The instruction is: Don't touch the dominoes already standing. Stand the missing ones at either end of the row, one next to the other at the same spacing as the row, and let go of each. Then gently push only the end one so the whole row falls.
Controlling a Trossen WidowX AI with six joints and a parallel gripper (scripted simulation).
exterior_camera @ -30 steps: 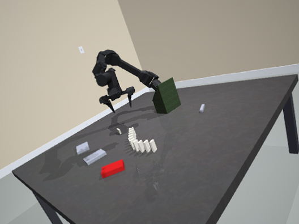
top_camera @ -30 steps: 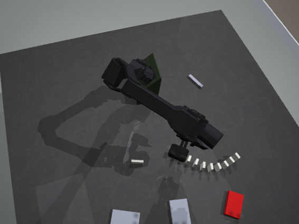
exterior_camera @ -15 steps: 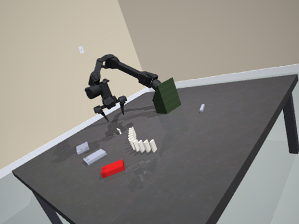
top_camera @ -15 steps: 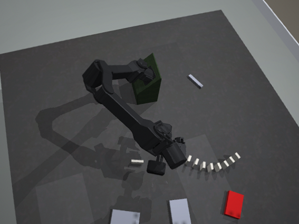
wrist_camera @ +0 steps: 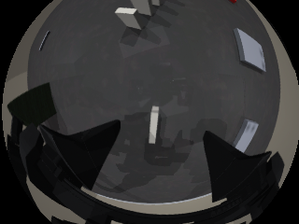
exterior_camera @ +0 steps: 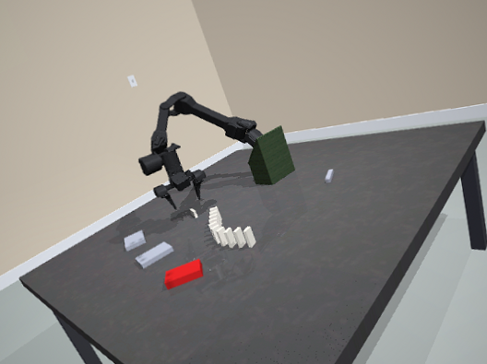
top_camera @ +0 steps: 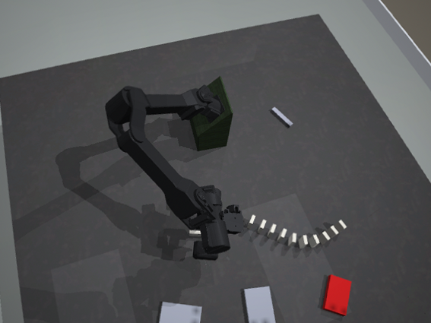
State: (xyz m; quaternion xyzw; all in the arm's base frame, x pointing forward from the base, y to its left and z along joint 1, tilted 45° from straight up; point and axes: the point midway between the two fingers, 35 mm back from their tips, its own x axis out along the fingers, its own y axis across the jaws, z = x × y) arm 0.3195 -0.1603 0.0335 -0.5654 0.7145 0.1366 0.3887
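Observation:
A curved row of several white dominoes [top_camera: 293, 238] [exterior_camera: 229, 237] stands upright; its near end domino [wrist_camera: 128, 20] shows at the top of the wrist view. A single loose white domino [top_camera: 194, 232] [exterior_camera: 194, 213] [wrist_camera: 153, 125] is apart from that end and seems to rest on its long narrow edge. In the top view the arm hides part of it. My gripper [exterior_camera: 187, 203] [wrist_camera: 163, 130] is open and empty, above the table. In the wrist view the loose domino appears between the two fingertips, below them. In the top view the fingertips are hidden under the arm.
A green wedge-shaped block [top_camera: 213, 135] [exterior_camera: 274, 160] [wrist_camera: 35, 105] stands at the arm's base. A thin pale bar [top_camera: 282, 117] [exterior_camera: 328, 175] lies beyond it. Two pale flat blocks [top_camera: 259, 308] [top_camera: 180, 318] and a red block [top_camera: 337, 294] [exterior_camera: 183, 273] lie on the row's other side.

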